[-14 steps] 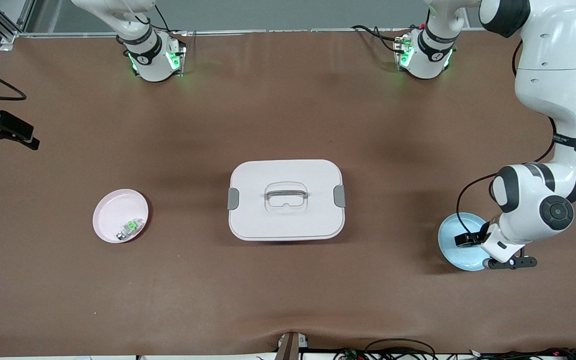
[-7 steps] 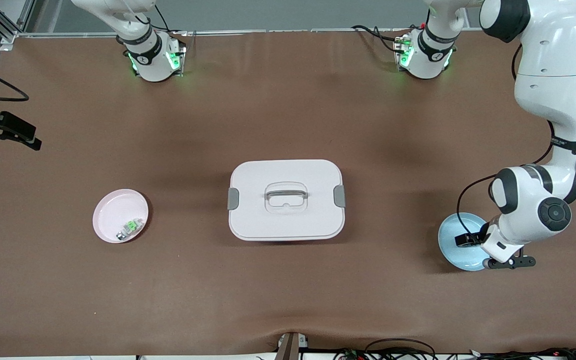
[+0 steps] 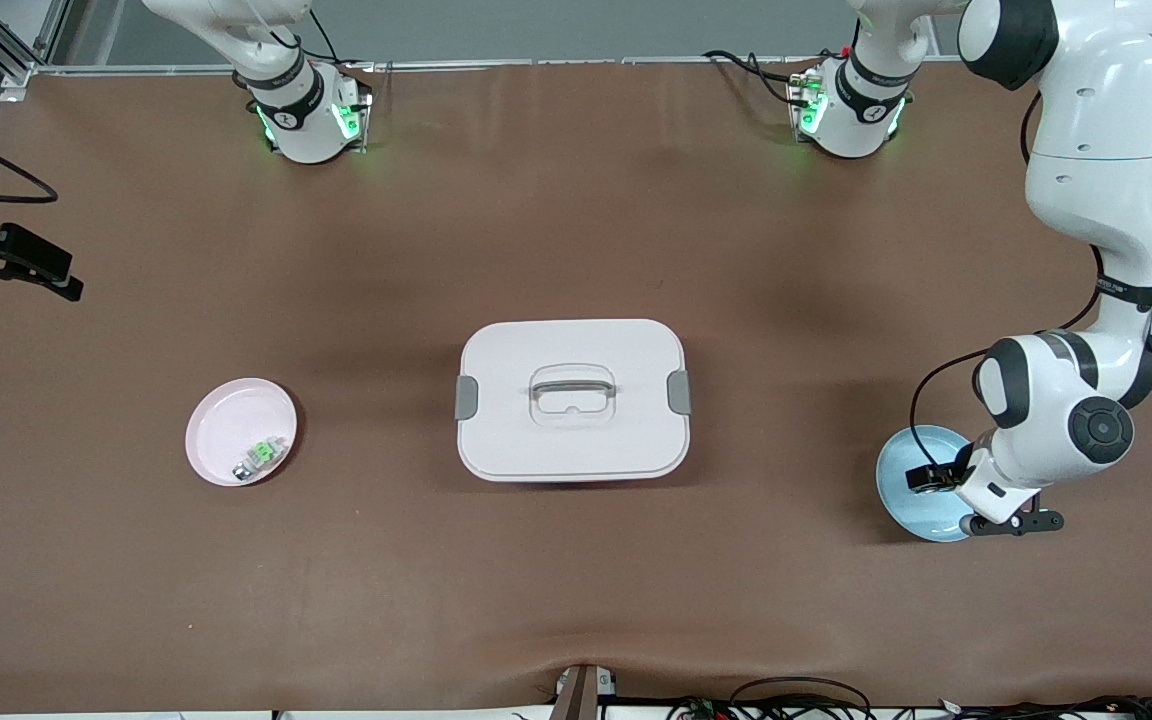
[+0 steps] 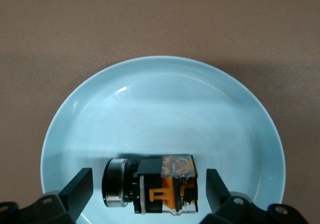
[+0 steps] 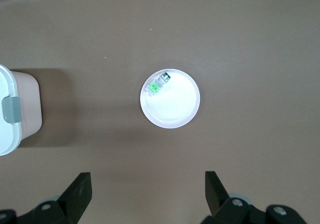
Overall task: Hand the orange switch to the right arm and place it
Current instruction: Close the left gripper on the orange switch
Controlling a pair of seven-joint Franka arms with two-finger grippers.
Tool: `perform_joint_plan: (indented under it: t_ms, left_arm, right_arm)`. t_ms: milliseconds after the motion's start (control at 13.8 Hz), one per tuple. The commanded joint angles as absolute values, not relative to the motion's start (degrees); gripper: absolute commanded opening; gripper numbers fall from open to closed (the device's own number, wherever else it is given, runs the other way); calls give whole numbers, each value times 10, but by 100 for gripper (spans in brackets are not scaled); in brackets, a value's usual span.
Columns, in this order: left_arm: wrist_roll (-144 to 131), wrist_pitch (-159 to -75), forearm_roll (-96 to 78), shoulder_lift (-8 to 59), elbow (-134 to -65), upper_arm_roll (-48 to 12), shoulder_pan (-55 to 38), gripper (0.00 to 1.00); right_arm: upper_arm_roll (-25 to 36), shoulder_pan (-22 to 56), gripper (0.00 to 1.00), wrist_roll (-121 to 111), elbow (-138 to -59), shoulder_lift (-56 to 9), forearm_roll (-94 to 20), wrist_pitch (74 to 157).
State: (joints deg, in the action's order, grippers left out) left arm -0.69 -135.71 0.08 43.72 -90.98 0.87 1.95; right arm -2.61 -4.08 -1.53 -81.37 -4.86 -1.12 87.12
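Note:
The orange switch [image 4: 159, 190], black with an orange middle and a silvery end, lies on its side in the pale blue plate [image 4: 165, 84]. My left gripper [image 4: 148, 186] is low over that plate and open, with one finger on each side of the switch and a small gap to it. In the front view the left arm's hand [image 3: 998, 478] covers the switch over the blue plate [image 3: 898, 482]. My right gripper [image 5: 148, 194] is open and empty, high above the table near the pink plate [image 5: 177, 106], and shows at the left edge of the front view.
The pink plate [image 3: 226, 420] holds a small green-and-white part [image 3: 261, 455], which also shows in the right wrist view [image 5: 157, 84]. A white lidded box [image 3: 573, 430] with a handle stands mid-table. A black clamp [image 3: 11, 262] juts in at the right arm's end.
The left arm's hand has come down slightly over the blue plate. The right arm's view gives no earlier frame; plates and box have not moved.

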Motion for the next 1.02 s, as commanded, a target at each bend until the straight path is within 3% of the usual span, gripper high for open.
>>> perform_joint_plan:
  t_ms: [0,145,435,725,943]
  left_arm:
    - [3,-1368,0,434,-922,9,21,96]
    - [3,-1368,0,432,-927,9,22,86]
    - [3,-1368,0,432,-926,9,22,51]
    - [-5,-1366,0,427,-922,9,21,9]
    - [-7,-1360,-2,414,-921,8,19,2]
  right_arm:
    - [-27,-40,100,-17,-819,-43,-6,875]
    - [-27,-40,100,-17,-819,-43,-6,875]
    - [-27,-40,100,-17,-819,-43,-6,875]
    - [-27,-40,100,-17,-819,-43,-7,876]
    - [-27,-40,100,-17,-819,-43,-8,875]
